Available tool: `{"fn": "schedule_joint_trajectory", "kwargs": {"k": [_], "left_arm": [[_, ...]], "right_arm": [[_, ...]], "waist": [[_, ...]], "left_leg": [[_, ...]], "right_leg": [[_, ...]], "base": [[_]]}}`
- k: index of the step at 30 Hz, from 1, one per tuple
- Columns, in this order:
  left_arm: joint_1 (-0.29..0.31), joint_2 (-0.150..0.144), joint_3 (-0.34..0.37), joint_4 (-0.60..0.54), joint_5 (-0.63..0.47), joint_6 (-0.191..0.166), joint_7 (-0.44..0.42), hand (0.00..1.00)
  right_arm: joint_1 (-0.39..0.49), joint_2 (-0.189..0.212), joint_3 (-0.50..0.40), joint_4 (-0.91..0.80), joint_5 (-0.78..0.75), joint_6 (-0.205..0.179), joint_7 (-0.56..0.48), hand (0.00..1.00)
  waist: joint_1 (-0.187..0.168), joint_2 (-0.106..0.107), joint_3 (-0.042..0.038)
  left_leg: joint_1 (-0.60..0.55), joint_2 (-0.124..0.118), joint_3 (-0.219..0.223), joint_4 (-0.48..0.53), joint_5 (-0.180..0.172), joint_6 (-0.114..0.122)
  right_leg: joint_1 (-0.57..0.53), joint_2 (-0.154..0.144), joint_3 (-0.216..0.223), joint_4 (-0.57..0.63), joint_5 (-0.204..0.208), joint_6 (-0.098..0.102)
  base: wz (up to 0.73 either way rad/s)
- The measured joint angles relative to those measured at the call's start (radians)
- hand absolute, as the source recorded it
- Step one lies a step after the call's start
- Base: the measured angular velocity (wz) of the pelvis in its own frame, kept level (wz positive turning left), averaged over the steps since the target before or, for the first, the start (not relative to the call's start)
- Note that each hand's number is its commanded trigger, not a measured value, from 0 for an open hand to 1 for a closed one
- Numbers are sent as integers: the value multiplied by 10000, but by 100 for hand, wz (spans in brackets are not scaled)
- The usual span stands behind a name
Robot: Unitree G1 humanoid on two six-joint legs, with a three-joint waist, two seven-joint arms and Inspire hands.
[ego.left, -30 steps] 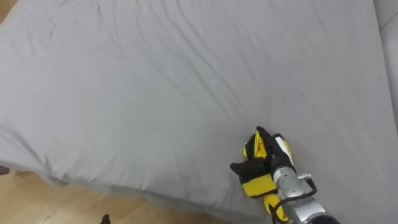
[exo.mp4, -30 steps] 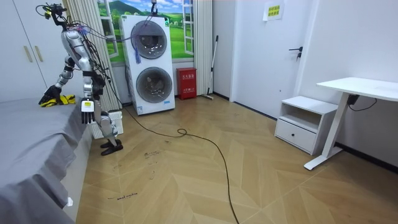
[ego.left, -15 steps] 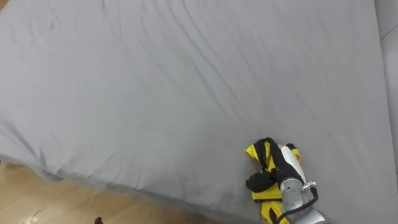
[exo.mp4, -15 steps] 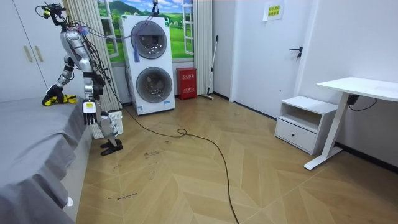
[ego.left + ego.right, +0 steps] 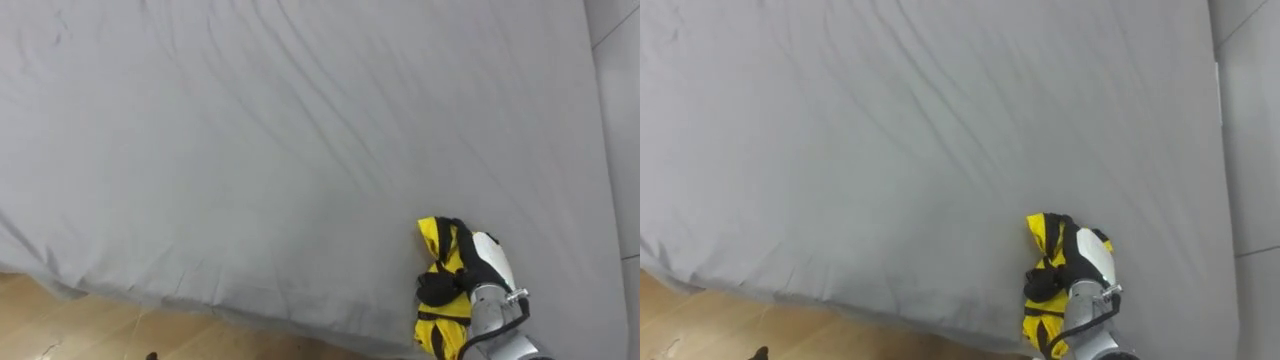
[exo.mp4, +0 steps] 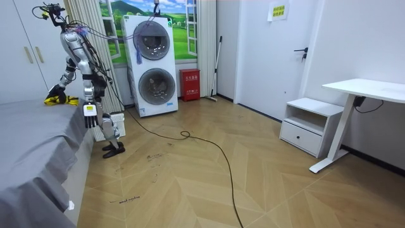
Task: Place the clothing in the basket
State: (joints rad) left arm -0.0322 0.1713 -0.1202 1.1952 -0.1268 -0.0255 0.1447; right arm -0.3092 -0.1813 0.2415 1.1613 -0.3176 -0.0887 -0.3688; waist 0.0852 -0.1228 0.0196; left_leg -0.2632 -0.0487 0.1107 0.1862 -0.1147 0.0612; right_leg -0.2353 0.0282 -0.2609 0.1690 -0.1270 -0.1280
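Observation:
A yellow and black garment (image 5: pixel 437 322) is bunched in my right hand (image 5: pixel 478 268), whose fingers are curled round it just above the grey bed sheet (image 5: pixel 250 150), near the bed's near edge. In the right eye view the same garment (image 5: pixel 1042 238) sticks out past the hand (image 5: pixel 1083 262). The room view has me standing upright at the bedside, right hand (image 6: pixel 53 95) held over the bed (image 6: pixel 31 139) with the garment (image 6: pixel 66 100). My left hand (image 6: pixel 88 109) hangs by my side with relaxed fingers.
Wooden floor (image 5: pixel 60 325) runs along the bed's near edge. A pale box-like thing (image 6: pixel 116 123) stands by my legs. Behind me is a stacked washer and dryer (image 6: pixel 152 63). A low cabinet (image 6: pixel 310 126) and a white desk (image 6: pixel 367 88) stand far off.
My right hand has risen a little off the sheet with the garment and moved toward the lower right of the eye view. The camera has shifted slightly. The left hand stayed down.

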Motion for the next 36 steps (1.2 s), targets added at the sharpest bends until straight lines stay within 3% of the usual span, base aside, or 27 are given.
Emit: {"fn": "schedule_joint_trajectory", "kwargs": {"k": [2, 5, 6, 11, 15, 22, 27, 36], "left_arm": [[-50, 0, -6, 1, 5, 58, 0, 0], [-129, 0, 9, 8, 22, 258, -1, 0], [-176, 0, 7, 11, 22, 333, -1, 0], [-191, -6, 4, -43, 99, 442, -2, 0], [-191, -3, 96, -50, 133, 445, -1, 0], [-194, -7, -10, -109, 117, 427, -1, 0], [-152, -17, -17, -318, 81, 432, 0, 0], [14, 35, -53, -1161, 15, 408, 2, 0]], "right_arm": [[55, -107, 1, -39, -13, 41, 5, 0], [71, -155, 2, -12, 44, 235, 50, 82], [69, -183, 2, 11, 140, 258, 144, 100], [140, -198, -4, 416, 67, 274, 313, 100], [157, -433, -15, 516, 75, 541, 537, 100], [148, -471, 6, 1028, 284, 797, 628, 100], [97, -525, 19, 1261, 360, 906, 616, 100], [30, -634, -74, 639, -81, 963, 394, 100]], "waist": [[14, 2, -14], [23, -2, -24], [55, -3, -25], [26, 6, -55], [44, -4, -90], [107, 153, -133], [320, 178, -110], [285, 182, 9]], "left_leg": [[-48, 4, 36, 0, 0, 0], [-71, 13, 105, -3, 0, 0], [-70, 15, 117, -3, 0, 0], [-86, 3, -6, 16, 0, 0], [-152, 0, -76, 54, 0, 0], [-540, 6, -178, 135, 15, 18], [-748, 14, -174, 92, 25, 28], [-1433, 14, -153, 128, 87, 123]], "right_leg": [[-65, 0, 29, 21, 5, 5], [-90, -1, 31, 24, 8, 8], [-95, -1, 36, 25, 8, 8], [-91, -6, -23, 30, 10, 12], [-103, -6, -93, 9, 10, 12], [-428, -9, -231, 40, 26, -17], [-646, -2, -259, 34, 32, -28], [-1386, -30, -249, 187, 81, -31]], "base": [[-7], [0], [0], [4], [6], [5], [1], [0]]}}
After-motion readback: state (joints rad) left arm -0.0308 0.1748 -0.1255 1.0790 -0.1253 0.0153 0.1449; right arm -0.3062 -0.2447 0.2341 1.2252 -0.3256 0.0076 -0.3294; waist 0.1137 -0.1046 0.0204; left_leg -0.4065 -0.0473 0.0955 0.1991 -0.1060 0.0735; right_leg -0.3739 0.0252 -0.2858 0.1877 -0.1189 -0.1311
